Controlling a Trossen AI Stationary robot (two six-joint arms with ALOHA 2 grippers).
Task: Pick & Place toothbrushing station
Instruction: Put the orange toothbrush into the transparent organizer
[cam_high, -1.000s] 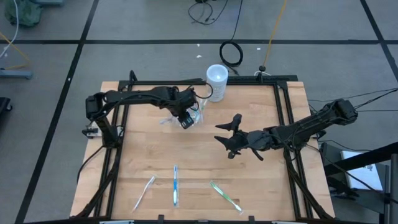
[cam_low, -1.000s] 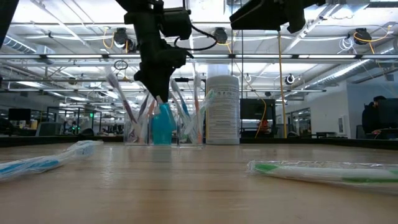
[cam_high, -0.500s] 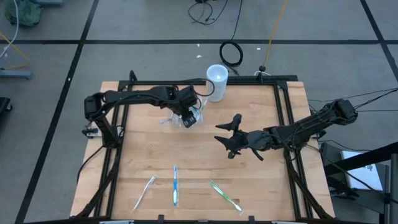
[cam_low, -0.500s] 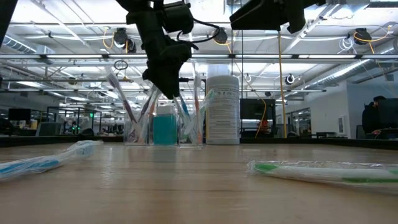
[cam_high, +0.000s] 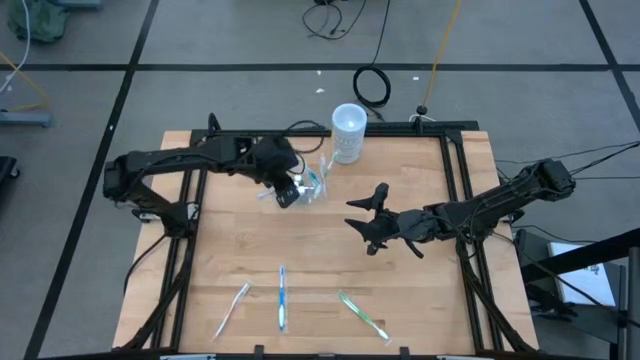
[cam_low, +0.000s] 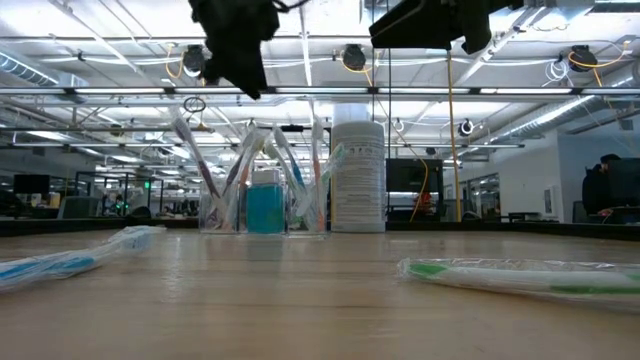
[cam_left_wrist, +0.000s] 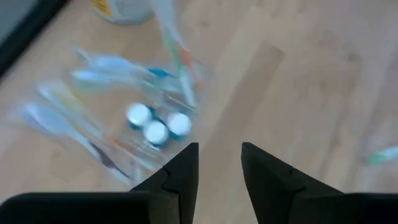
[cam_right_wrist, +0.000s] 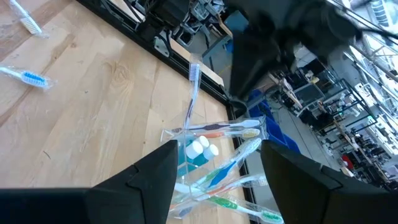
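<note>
Fingers of the left gripper (cam_left_wrist: 216, 163) stand slightly apart with nothing between them; we see it raised above the table (cam_high: 230, 260), over the toothbrushing station (cam_high: 313, 184). Fingers of the right gripper (cam_right_wrist: 214, 163) are spread wide and empty; we find this gripper (cam_high: 368, 222) over the table's middle, nearer the right edge. Nearest the front edge we note three wrapped toothbrushes: a white one (cam_high: 232, 309), a blue one (cam_high: 282, 297) and a green one (cam_high: 363, 316). Farther back, near the rear edge, we see the clear station, holding leaning toothbrushes and white-capped containers (cam_low: 265, 205). Beside it, at the rear edge, stands a white cylindrical cup (cam_high: 348, 132).
</note>
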